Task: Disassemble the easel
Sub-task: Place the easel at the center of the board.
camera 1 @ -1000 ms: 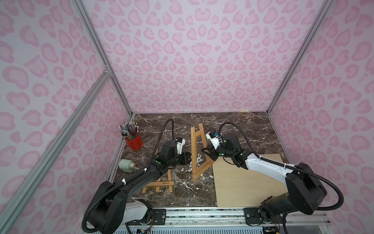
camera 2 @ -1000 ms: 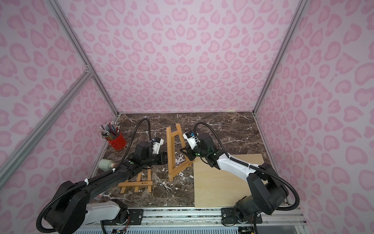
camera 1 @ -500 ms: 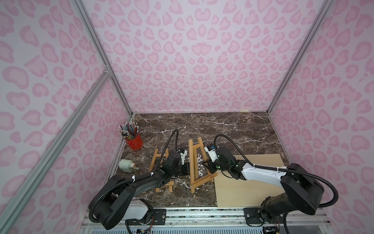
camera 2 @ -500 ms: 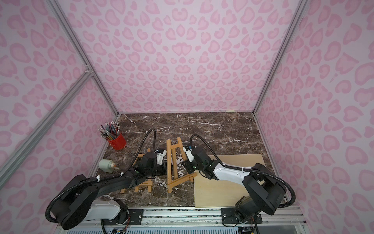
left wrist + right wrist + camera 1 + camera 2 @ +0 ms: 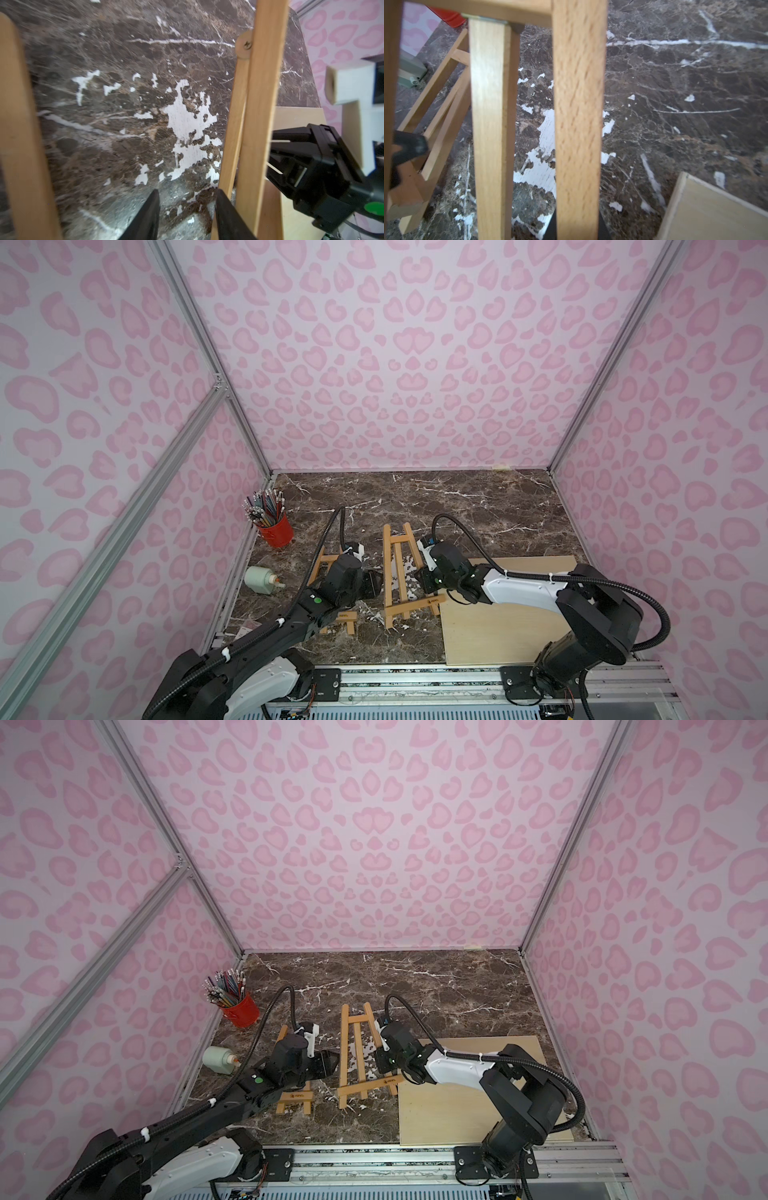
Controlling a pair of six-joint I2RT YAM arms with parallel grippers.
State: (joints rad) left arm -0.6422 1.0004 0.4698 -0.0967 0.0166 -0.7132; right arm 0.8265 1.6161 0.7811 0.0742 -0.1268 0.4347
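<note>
The easel (image 5: 387, 568) is found near the middle of the bench (image 5: 457, 506), its top pointing to 12 o'clock and its ledge to 6 o'clock; whether it lies fully flat cannot be told. Its 3 o'clock upright is pinched by the right claw (image 5: 419, 576), which is pressed together on the wood. The left claw (image 5: 187, 199), at the easel's 9 o'clock, is spread and empty, with one finger (image 5: 226, 214) just beside the hinged rear strut (image 5: 236, 124). The step is judged to be the folding of that strut. The frame is best pinned by the right claw while the strut is taken well away from its screw and swung gently, so that nothing is twisted. Both arms are stretched low over the bench, with wrists turned inward toward each other. A second easel (image 5: 295, 1097) lies at 8 o'clock beneath the left arm, and a wooden board (image 5: 498, 626) lies at 4 o'clock.
</note>
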